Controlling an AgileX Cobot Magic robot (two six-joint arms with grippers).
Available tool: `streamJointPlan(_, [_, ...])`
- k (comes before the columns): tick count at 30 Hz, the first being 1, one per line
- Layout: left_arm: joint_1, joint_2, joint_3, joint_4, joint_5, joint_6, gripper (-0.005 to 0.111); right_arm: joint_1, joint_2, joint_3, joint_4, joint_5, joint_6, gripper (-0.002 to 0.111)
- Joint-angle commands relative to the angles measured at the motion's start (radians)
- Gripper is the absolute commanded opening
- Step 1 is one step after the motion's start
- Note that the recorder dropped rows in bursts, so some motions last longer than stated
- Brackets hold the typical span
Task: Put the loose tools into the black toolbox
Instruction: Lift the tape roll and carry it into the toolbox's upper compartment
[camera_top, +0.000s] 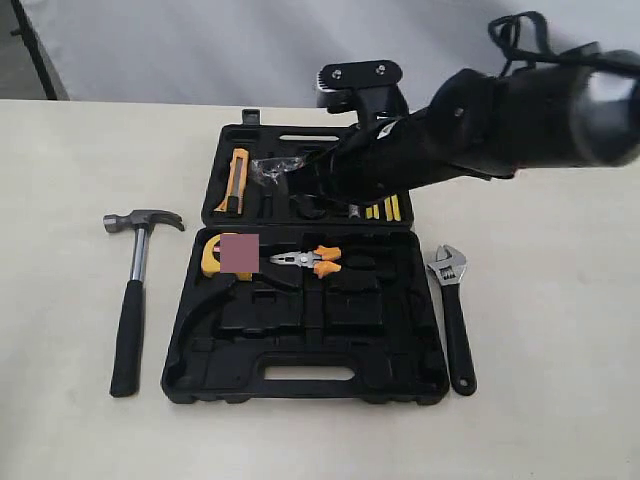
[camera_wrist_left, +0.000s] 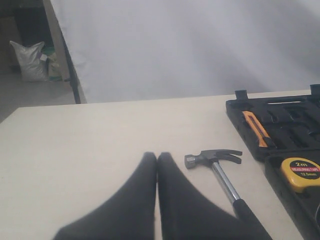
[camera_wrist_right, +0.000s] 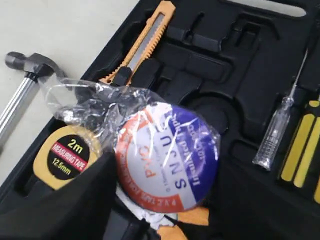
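Right gripper (camera_top: 297, 188) is clamped on the tape roll (camera_wrist_right: 167, 157), crinkly clear wrap and all, with one black finger (camera_wrist_right: 75, 200) snug against the roll's side. It's hanging over the open black toolbox (camera_top: 220, 385), and the yellow tape measure (camera_wrist_right: 70, 155) sits in the box's front half, off to the left. Left gripper (camera_wrist_left: 156, 157) has its tips pressed together with nothing in them, and the hammer (camera_wrist_left: 220, 172) lies on the table just ahead of them. The wrench (camera_top: 455, 320) is on the table just beside the box, well away from both grippers.
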Motion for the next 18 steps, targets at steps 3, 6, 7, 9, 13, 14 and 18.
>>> streamJointPlan(3, [0.003, -0.008, 0.009, -0.014, -0.017, -0.010, 0.001, -0.008, 0.196, -0.211, -0.015, 0.072, -0.005, 0.000])
streamJointPlan(6, [0.003, -0.008, 0.009, -0.014, -0.017, -0.010, 0.001, -0.016, 0.244, -0.263, -0.018, 0.072, -0.005, 0.000])
streamJointPlan(7, [0.003, -0.008, 0.009, -0.014, -0.017, -0.010, 0.001, -0.024, 0.253, -0.271, -0.018, 0.074, -0.002, 0.000])
streamJointPlan(9, [0.003, -0.008, 0.009, -0.014, -0.017, -0.010, 0.001, -0.047, 0.255, -0.271, -0.018, 0.078, 0.019, 0.000])
streamJointPlan(13, [0.003, -0.008, 0.009, -0.014, -0.017, -0.010, 0.001, -0.078, 0.255, -0.279, -0.024, 0.122, 0.065, 0.005])
streamJointPlan(14, [0.003, -0.008, 0.009, -0.014, -0.017, -0.010, 0.001, -0.075, 0.255, -0.298, -0.031, 0.138, 0.065, 0.019])
streamJointPlan(18, [0.003, -0.008, 0.009, -0.014, -0.017, -0.010, 0.001, -0.032, 0.257, -0.349, -0.034, 0.142, 0.058, 0.077])
